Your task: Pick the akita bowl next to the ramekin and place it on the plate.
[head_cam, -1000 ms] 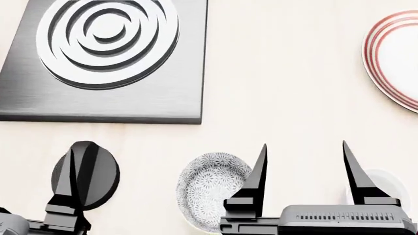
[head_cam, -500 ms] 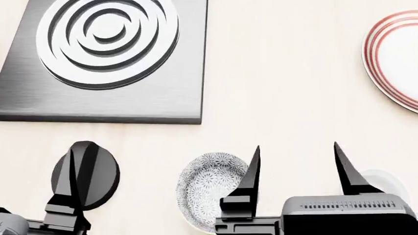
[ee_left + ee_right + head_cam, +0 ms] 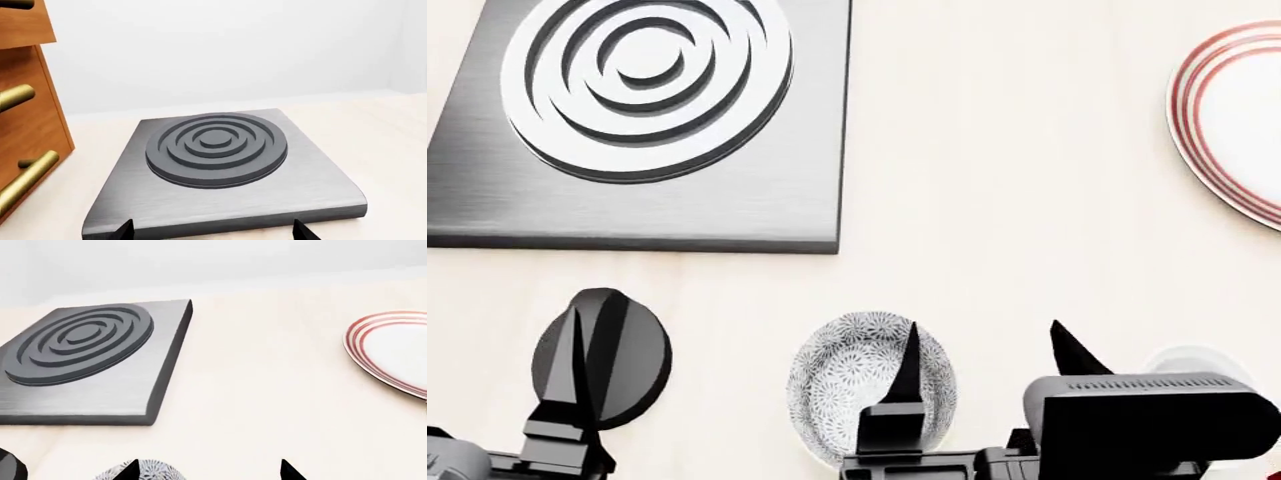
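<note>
- Where the pale worktop reaches the near edge of the head view, the akita bowl sits upright, its speckled inside showing.
- The right gripper hangs over that spot with its jaws spread wide; one fingertip overlaps the bowl's right-hand part, the other stands clear of the bowl toward the ramekin.
- The ramekin, plain white, lies near the bowl on its right and is mostly hidden behind the gripper body.
- The plate, white with red rings, rests at the far right of the worktop, well apart from the bowl and cut off by the frame.
- A grey slab with raised concentric rings occupies the far left.
- The left gripper hovers over a dark round object at the near left; only one of its fingers shows in the head view, while the wrist view shows two tips set apart, so its jaws are open.
- In the left wrist view a wooden drawer unit with brass handles stands beside the slab.
</note>
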